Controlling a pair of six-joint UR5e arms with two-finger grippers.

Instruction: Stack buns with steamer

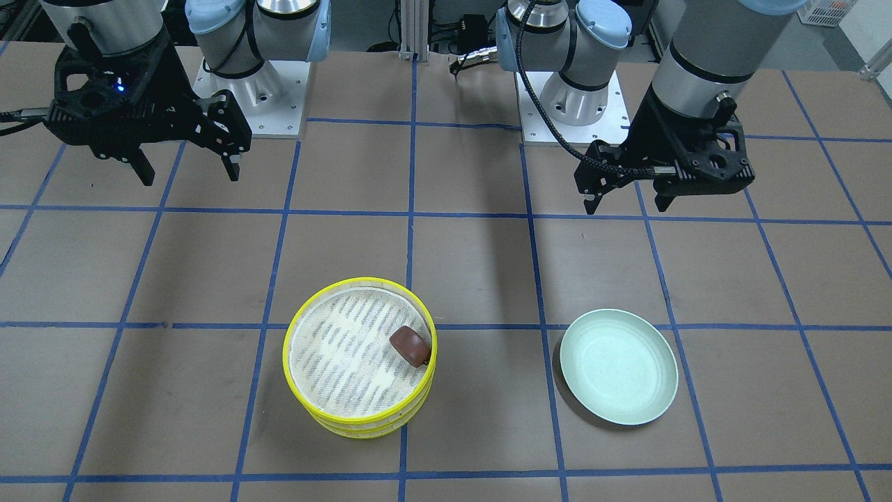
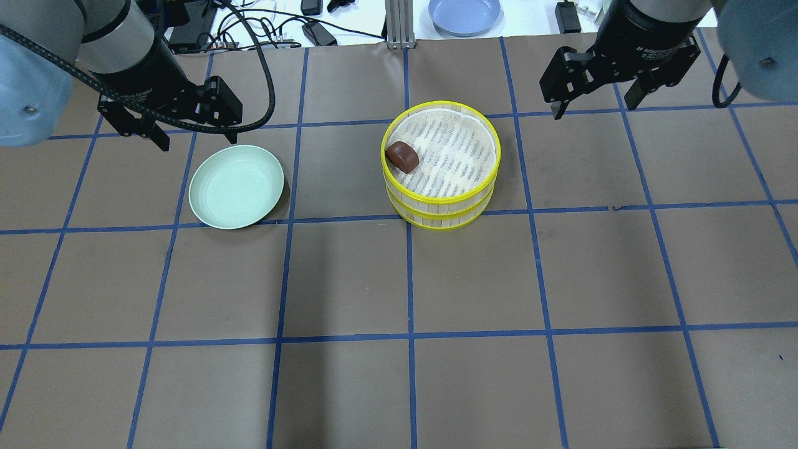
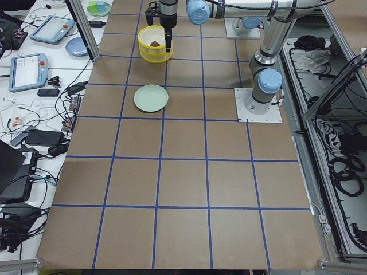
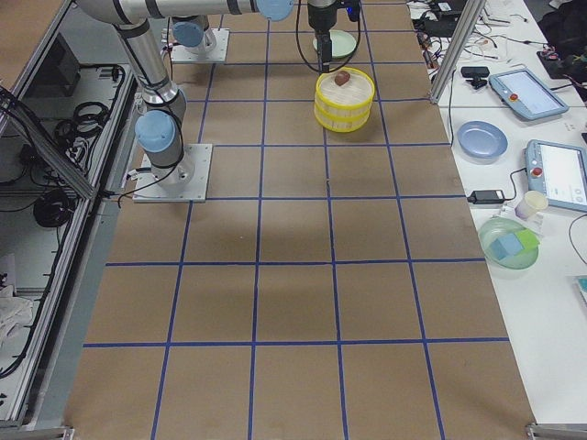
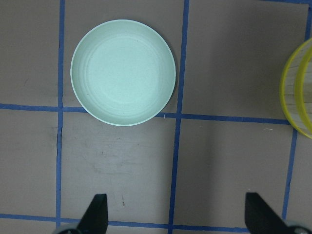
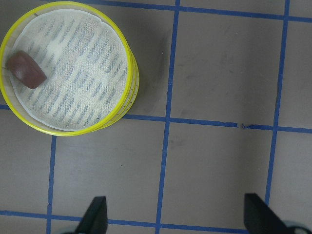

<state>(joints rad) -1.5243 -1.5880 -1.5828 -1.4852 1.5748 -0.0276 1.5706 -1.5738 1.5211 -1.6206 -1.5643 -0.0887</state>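
Note:
The steamer stands as two yellow-rimmed tiers stacked at mid-table; it also shows in the front view and the right wrist view. A reddish-brown bun lies on the striped cloth at the top tier's edge, seen too in the front view and the right wrist view. The cream-white bun is hidden. My left gripper is open and empty, hovering by the pale green plate. My right gripper is open and empty, beside and apart from the steamer.
The pale green plate holds nothing. The steamer's rim shows at the left wrist view's right edge. A blue plate and cables lie beyond the table's far edge. The arm bases stand at the robot's side.

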